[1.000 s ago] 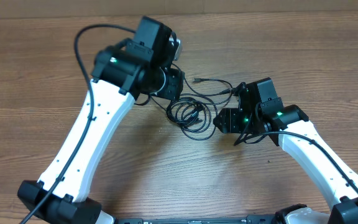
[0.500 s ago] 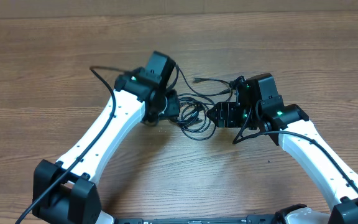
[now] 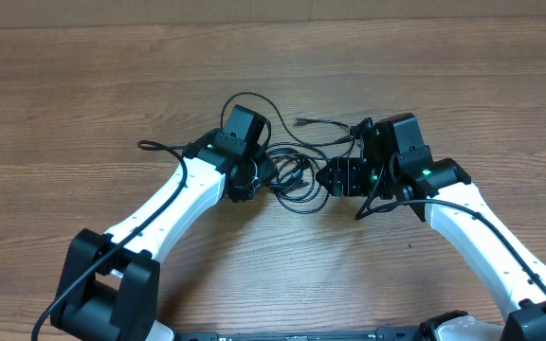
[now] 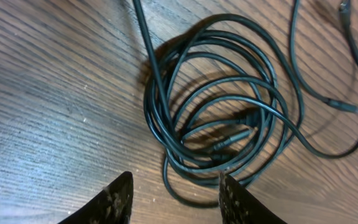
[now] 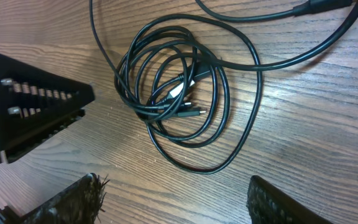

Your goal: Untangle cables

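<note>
The cables (image 3: 293, 179) are thin black cords wound in a loose coil on the wooden table, between my two grippers. One loose end with a small plug (image 3: 301, 122) trails off to the back. In the left wrist view the coil (image 4: 153, 115) lies just ahead. My left gripper (image 4: 176, 200) is open, low over the table, and the coil's nearest loop lies between its fingertips (image 4: 234, 198), ungripped. My right gripper (image 5: 179, 202) is open too, with bare wood between its fingers. The coil (image 5: 124, 87) lies a little beyond it. Seen from above, the left gripper (image 3: 260, 174) is at the coil's left edge and the right gripper (image 3: 326, 177) at its right.
The left gripper's body (image 5: 30, 112) fills the left side of the right wrist view, close to the coil. A thicker black arm cable (image 3: 245, 99) loops behind the left wrist. The wooden table (image 3: 83, 85) stretches out on all sides.
My left arm has dropped, bringing its gripper down to the coil's left edge. The right gripper shifted slightly left toward the coil. The coil has not moved.
</note>
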You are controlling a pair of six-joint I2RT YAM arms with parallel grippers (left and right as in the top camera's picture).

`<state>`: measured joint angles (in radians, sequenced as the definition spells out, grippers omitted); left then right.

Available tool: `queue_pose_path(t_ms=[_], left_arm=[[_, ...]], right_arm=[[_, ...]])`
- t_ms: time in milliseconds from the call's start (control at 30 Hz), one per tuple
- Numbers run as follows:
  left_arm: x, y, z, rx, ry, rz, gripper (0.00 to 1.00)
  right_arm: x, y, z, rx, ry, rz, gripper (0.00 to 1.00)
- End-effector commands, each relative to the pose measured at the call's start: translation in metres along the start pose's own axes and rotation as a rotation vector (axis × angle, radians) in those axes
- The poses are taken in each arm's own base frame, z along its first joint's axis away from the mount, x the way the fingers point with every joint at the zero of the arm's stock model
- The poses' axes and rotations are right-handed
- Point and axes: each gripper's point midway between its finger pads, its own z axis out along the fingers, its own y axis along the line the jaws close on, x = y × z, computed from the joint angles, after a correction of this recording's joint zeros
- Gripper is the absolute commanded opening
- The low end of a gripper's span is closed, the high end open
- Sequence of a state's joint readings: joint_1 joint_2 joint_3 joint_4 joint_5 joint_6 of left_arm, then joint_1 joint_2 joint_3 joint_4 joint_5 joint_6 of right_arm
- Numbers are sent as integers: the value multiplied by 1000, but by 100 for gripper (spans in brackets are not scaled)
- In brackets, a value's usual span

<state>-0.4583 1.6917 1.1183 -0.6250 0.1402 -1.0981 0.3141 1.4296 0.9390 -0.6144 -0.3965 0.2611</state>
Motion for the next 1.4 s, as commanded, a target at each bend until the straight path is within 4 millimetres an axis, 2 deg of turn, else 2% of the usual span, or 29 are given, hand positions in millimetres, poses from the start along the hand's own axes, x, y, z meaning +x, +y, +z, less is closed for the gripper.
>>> queue_pose_path(t_ms=[0,200,367,433,567,633,733,867,1067,1133,1167,1200,1367], left_arm=[[3,12,20,-56,13,-37,45],[5,20,42,-90,37,-45,44],[2,18,52,-84,28,-36,43],[1,18,54,-83,26,-35,40],[1,19,54,-88,26,-32,22],[2,21,54,-95,30,-28,18],[7,27,53,-122,42,-28,18],[17,33,52,-157,64,-18,24],[20,33,53,-182,29,17,23],[20,35,53,-192,21,20,15],[20,35,53,-192,22,21,6],[20,34,53,-191,22,21,4],[25,22,50,-144,67,47,4]], right_arm=[[-12,9,-7,-21,-33,-17,73],[-12,9,-7,-21,-32,-17,73],[-12,9,-7,-21,-33,-17,73],[-12,9,-7,-21,-33,-17,73],[-12,9,-7,-21,-32,-17,73],[-12,9,-7,-21,-32,-17,73],[-12,9,-7,-21,-32,-17,73],[-11,9,-7,-19,-28,-15,73],[-11,9,-7,-19,-26,-14,73],[-9,8,-7,-16,-19,-11,73],[-8,8,-7,-15,-16,-9,73],[-7,7,-7,-14,-13,-8,74],[-6,7,-7,-12,-9,-6,75]])
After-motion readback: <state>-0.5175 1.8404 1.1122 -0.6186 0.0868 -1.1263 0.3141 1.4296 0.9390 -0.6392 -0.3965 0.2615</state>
